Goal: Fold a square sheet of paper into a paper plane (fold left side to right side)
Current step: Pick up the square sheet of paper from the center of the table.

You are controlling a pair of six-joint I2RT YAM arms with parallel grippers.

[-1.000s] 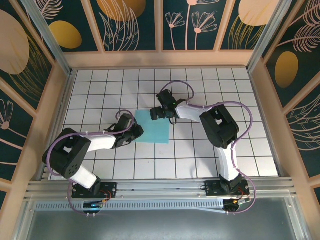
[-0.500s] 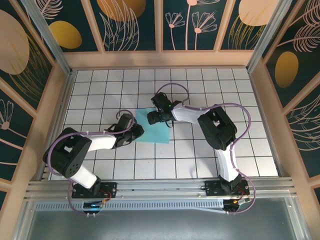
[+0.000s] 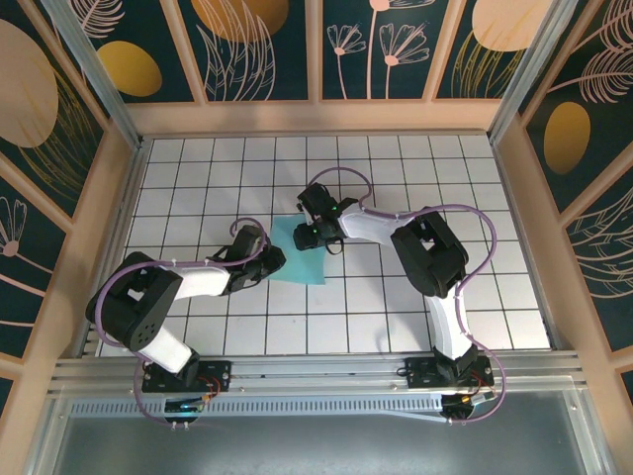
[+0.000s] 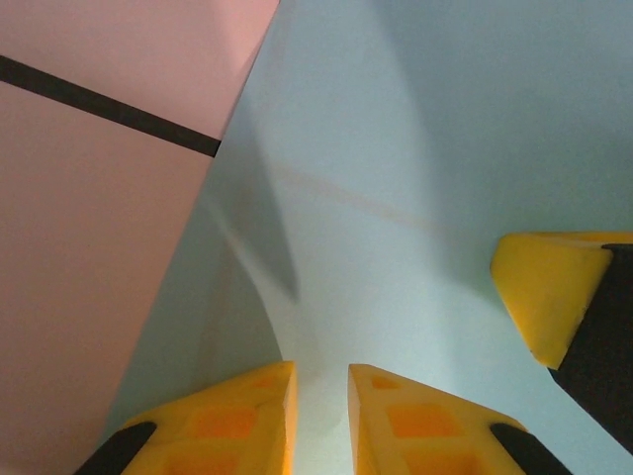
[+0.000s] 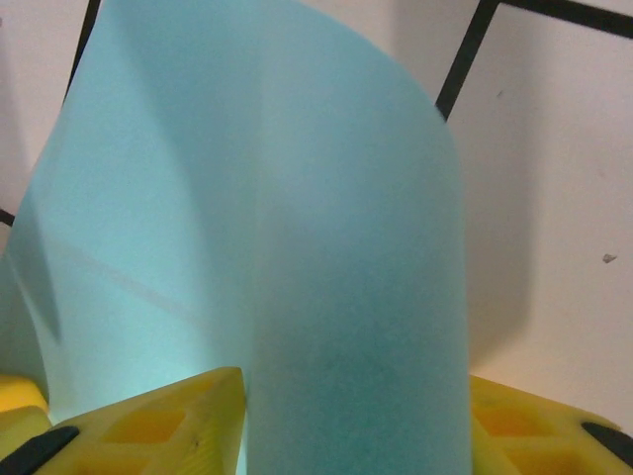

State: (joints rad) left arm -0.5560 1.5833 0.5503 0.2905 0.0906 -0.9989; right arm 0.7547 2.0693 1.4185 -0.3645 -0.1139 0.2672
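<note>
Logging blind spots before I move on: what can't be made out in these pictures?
Tips of the right fingers: right wrist view, hidden behind the curled paper, so the grip is unclear.
Paper's left edge: top view, covered by the left fingers.
Paper's outline: left wrist view, cut off by the frame edges.

You have a white grid-tiled table, dark floral wall panels on three sides, and an aluminium rail along the near edge.
</note>
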